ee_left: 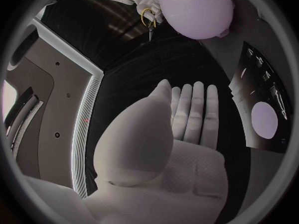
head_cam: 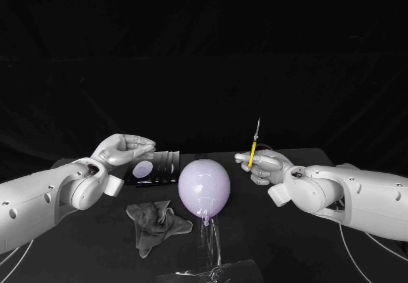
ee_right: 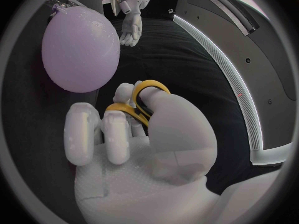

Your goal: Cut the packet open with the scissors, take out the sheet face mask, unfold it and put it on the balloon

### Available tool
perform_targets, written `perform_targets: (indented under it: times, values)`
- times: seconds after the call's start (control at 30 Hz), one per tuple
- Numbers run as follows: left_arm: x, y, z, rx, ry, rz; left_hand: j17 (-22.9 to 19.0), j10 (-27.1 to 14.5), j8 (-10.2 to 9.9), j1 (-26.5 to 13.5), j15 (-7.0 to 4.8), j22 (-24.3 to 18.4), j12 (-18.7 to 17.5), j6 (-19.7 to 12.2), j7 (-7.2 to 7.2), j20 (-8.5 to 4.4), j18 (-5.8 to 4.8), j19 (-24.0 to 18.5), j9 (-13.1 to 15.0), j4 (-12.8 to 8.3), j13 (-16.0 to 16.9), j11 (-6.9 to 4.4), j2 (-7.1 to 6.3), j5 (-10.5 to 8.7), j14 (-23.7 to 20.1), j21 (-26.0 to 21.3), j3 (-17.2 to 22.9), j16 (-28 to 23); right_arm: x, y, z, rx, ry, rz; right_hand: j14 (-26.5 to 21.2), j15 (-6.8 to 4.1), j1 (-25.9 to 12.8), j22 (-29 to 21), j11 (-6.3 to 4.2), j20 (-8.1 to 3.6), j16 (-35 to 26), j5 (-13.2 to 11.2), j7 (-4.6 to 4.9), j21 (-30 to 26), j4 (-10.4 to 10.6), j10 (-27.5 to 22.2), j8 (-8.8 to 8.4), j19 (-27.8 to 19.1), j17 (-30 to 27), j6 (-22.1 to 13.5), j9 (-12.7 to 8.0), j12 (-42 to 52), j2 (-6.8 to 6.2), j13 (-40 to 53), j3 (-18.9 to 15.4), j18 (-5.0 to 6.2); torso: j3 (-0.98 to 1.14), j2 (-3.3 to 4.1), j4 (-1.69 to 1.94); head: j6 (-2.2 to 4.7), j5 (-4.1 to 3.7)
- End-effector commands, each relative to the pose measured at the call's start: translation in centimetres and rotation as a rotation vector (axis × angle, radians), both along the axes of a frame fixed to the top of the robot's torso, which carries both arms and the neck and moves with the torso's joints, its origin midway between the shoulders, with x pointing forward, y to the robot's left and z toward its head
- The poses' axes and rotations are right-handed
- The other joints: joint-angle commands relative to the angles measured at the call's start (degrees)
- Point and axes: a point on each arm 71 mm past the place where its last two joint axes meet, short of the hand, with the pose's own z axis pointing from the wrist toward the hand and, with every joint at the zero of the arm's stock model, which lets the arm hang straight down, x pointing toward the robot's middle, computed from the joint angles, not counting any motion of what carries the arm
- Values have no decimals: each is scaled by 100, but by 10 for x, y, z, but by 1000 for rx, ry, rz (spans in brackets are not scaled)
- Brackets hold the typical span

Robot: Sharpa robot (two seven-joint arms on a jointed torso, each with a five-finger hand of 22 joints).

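Note:
A pale purple balloon stands at the table's middle, knot toward me. Left of it lies the dark packet with a pale round mark. My left hand hovers just left of the packet; the left wrist view shows its fingers straight and holding nothing. On the balloon's right, my right hand grips the yellow-handled scissors, blades pointing up. I cannot tell whether the packet is cut.
A crumpled grey sheet lies on the black table in front of the packet, left of the balloon's knot. A strip of clear film runs from the knot to the table's near edge.

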Motion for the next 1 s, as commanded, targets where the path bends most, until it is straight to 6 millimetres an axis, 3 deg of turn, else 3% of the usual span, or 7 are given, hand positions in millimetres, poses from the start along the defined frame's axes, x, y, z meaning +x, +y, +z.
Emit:
perform_targets:
  times: [0.03, 0.07, 0.1, 0.13, 0.2, 0.7, 1.0]
  values:
    - [0, 1, 1, 5, -12, 14, -6, 17, -21, 70, -12, -5, -21, 22, 24, -5, 41, 22, -7, 0, 3, 16, -4, 16, -17, -17, 35, -37, -2, -1, 0, -59, -19, -5, 595, -196, -241, 782, -780, -175, 124, 38, -673, 75, 93, 1923, 1056, 4, 1509, 624, 1358, 5970, -141, 1606, -156, -81, -2, -10, 3, -25, -15]
    - [0, 1, 0, 4, -11, 17, -6, 19, -23, 79, -13, -4, -21, 26, 26, -8, 42, 30, -9, 0, 3, 16, -6, 16, -12, -13, 48, -37, -2, -2, 0, -73, -22, -6, 595, -208, -282, 842, -872, -212, 124, -15, -689, 138, 93, 1923, 3132, 27, 1509, 1457, 2270, 5970, -166, 1606, -224, -92, -1, -10, 3, -30, -16]
    - [0, 2, 0, 4, -10, 19, -6, 21, -24, 82, -13, -3, -21, 27, 26, -9, 42, 33, -11, 0, 3, 16, -7, 16, -10, -12, 53, -37, -3, -2, 0, -79, -23, -8, 595, -208, -282, 842, -872, -212, 124, -15, -689, 138, 93, 1923, 3132, 27, 1509, 1457, 2270, 5970, -166, 1606, -224, -92, -2, -9, 2, -39, -17]
    - [1, 2, 0, 4, -8, 23, -6, 21, -25, 83, -13, -3, -21, 28, 27, -10, 43, 35, -11, 0, 3, 16, -8, 16, -10, -11, 55, -38, -3, -2, 0, -88, -24, -9, 595, -236, -427, 786, -938, -243, 124, 28, -750, 45, 176, 1923, 5475, -52, 1509, 2539, 2829, 5970, -159, 1606, -341, -62, -1, -9, 2, -40, -17]
    - [1, 3, 0, 3, -6, 28, -6, 24, -27, 89, -14, -1, -22, 33, 29, -14, 44, 47, -14, 2, 3, 17, -12, 16, -5, -5, 68, -38, -4, -3, -1, -98, -24, -3, 595, -280, -475, 787, -983, -285, 124, 25, -799, 26, 200, 1923, 6133, -81, 1509, 2767, 2988, 5970, -72, 1606, -332, -56, 0, -9, 3, -47, -19]
    - [3, 9, -2, -6, 6, 58, -6, 57, -35, 104, -21, 12, -18, 72, 25, -41, 46, 115, -30, 9, 4, 11, -39, 16, 29, 29, 139, -39, -17, 9, -2, -127, -2, 157, 595, -387, -1532, 1234, -1111, -399, 124, 17, -927, 639, 1183, 1923, 6766, 361, 1509, 3104, 3180, 5970, 76, 1606, -887, -224, -4, -8, 2, -102, -19]
    - [2, 11, -2, 1, 7, 61, 60, 117, -72, -107, -114, 10, -20, 100, -5, -69, 41, 179, -68, 25, 6, -26, -197, 15, 408, 43, 132, 101, -23, 13, -1, -149, 2, 171, 595, -423, -1091, 1306, -1146, -439, 124, 19, -964, 738, 907, 1923, 6772, 432, 1509, 3106, 3182, 5970, 824, 1606, -343, -252, -5, -14, 6, -136, 81]
